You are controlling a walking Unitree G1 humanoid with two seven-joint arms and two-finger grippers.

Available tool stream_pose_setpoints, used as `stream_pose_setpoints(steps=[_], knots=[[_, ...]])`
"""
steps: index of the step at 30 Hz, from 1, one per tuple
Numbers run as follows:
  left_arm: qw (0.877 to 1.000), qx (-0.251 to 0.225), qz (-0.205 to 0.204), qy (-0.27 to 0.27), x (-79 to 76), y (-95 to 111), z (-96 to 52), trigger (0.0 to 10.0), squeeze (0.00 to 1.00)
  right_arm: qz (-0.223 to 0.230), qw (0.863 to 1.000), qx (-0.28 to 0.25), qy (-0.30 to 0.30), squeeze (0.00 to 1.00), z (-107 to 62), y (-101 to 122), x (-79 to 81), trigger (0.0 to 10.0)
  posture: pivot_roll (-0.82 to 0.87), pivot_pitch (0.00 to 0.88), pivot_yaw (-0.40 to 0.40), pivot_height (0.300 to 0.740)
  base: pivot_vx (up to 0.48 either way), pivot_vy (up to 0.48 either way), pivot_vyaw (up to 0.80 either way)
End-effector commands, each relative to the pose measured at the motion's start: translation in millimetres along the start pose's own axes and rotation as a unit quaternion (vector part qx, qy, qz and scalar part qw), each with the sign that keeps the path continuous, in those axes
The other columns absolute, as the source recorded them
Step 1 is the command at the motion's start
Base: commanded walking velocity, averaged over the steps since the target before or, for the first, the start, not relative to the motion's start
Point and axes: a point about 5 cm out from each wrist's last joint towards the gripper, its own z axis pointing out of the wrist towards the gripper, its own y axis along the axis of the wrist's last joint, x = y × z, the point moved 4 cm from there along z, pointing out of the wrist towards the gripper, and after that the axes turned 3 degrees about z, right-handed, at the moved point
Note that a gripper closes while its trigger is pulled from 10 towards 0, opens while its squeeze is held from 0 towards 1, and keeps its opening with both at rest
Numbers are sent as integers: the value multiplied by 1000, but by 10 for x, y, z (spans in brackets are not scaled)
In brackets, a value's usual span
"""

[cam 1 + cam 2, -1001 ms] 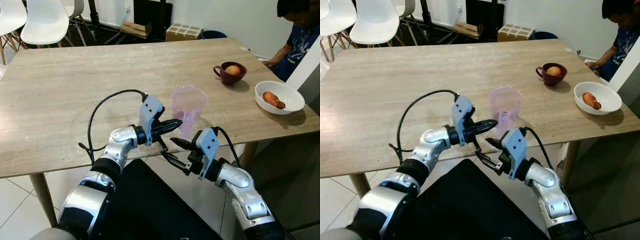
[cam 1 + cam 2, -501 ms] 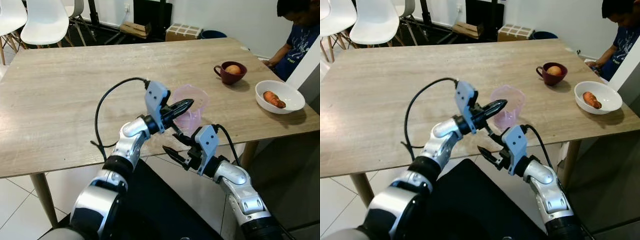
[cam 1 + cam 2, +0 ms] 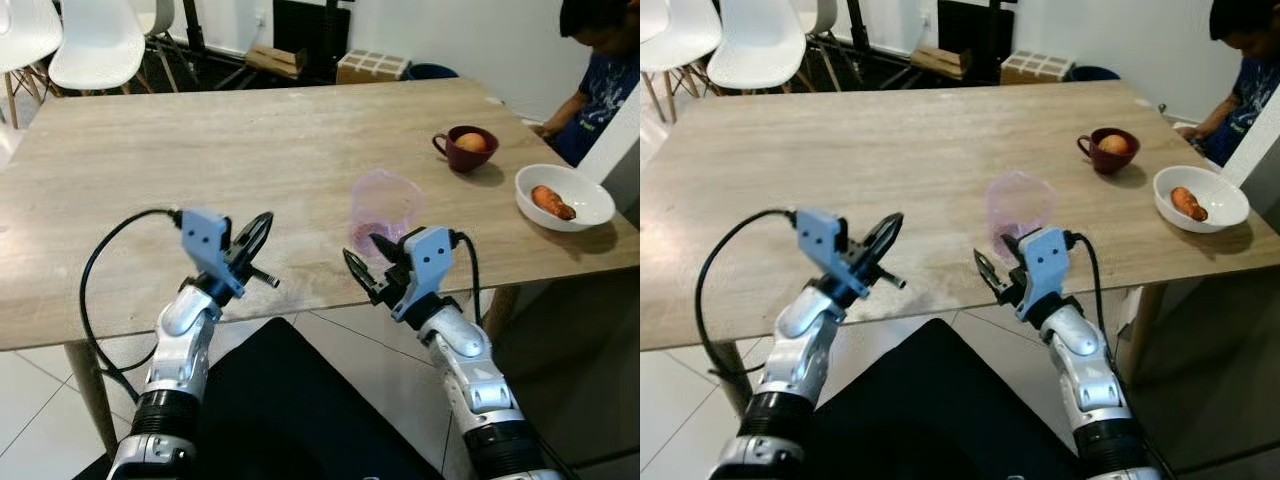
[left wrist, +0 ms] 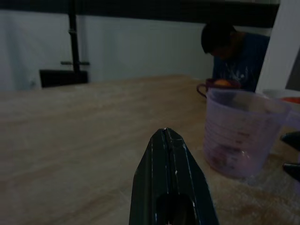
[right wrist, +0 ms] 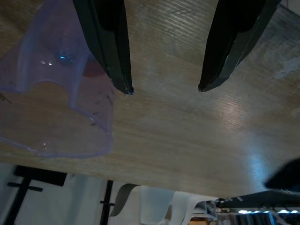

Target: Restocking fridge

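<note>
The robot has two shiny silver arms with black joints. Each gripper (image 3: pixel 258 243) (image 3: pixel 370 262) has two long black fingers, a light blue box behind them and a black cable.

Right gripper (image 5: pixel 164 89) fingers spread wide over the wooden table (image 5: pixel 187 140), clear measuring jug (image 5: pixel 56 103) beside one finger.

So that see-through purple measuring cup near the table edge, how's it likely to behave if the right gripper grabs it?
The measuring cup looks like thin clear plastic and nearly empty, so probably light and a bit flexible under a squeeze. Its glossy wall may be slippery. Standing tall near the table edge, it could tip if the open right gripper nudges it.
</note>
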Motion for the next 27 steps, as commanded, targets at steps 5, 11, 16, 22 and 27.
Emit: stream_pose_setpoints(steps=[5,11,16,22,27], knots=[[999,28,-13,20,-12,-111,-201,10000,0,-6,999,12,-45,0,-55,-97,-131,10000,-53,106,-33,740,0,0,0],[998,43,-19,51,19,-92,-304,10000,0,-15,992,4,-127,0,-48,-82,-392,10000,-51,103,-34,740,0,0,0],[997,50,-19,47,-15,-94,-327,10000,0,-4,993,-21,-115,0,-25,12,-382,10000,-51,105,-33,740,0,0,0],[996,59,-68,22,-102,-116,-393,10000,0,78,989,-120,-40,0,-11,393,-166,10000,-54,107,-28,740,0,0,0],[995,70,-73,0,-157,-144,-429,10000,0,86,985,-144,-31,0,0,519,-162,10000,-60,111,-23,740,0,0,0]])
